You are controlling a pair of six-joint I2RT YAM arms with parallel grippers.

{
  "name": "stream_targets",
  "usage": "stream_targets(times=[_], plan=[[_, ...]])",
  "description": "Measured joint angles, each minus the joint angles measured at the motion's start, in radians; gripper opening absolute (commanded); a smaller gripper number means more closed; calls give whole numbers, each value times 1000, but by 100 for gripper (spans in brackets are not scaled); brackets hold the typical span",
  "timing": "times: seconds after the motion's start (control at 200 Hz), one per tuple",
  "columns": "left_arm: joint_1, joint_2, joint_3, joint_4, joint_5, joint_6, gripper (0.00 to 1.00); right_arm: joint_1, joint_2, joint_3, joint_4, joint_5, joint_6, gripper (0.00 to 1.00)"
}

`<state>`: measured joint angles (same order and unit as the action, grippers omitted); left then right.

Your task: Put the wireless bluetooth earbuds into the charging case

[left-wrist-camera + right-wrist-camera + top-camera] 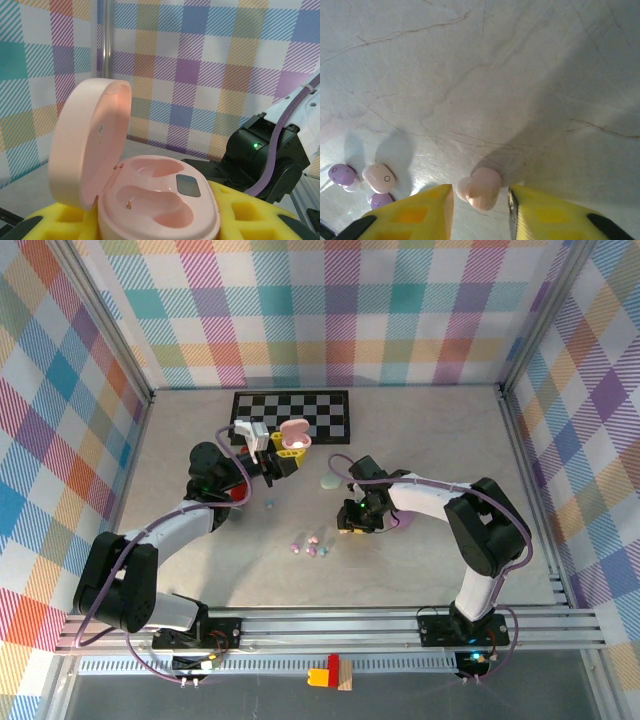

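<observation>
My left gripper (150, 226) is shut on the open pink charging case (165, 200), which sits upright between the yellow pads (252, 215). The case's lid (85, 145) is tilted back and both sockets are bare. From above, the case (293, 436) is held over the checkerboard's near edge. A pink earbud (481, 187) lies on the table between the yellow fingers (420, 212) of my open right gripper (480, 196), with a gap on each side. Three more earbuds, lilac (341, 173), whitish-pink (379, 177) and lilac (381, 200), lie to its left. That cluster (311, 546) sits mid-table beside the right gripper (353, 524).
A pale green case (329, 481) lies closed between the arms. A tiny blue earbud (268, 505) sits alone near the left arm. A lilac case (405, 523) peeks from under the right arm. A checkerboard mat (320, 415) lies at the back.
</observation>
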<state>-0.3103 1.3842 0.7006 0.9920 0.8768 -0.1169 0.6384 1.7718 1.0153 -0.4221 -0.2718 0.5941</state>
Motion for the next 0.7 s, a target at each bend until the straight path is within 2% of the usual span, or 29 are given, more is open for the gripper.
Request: stream_targets(times=[0.7], plan=[[0, 0, 0, -19, 0, 2, 37, -3, 18, -31, 117, -70, 58, 36]])
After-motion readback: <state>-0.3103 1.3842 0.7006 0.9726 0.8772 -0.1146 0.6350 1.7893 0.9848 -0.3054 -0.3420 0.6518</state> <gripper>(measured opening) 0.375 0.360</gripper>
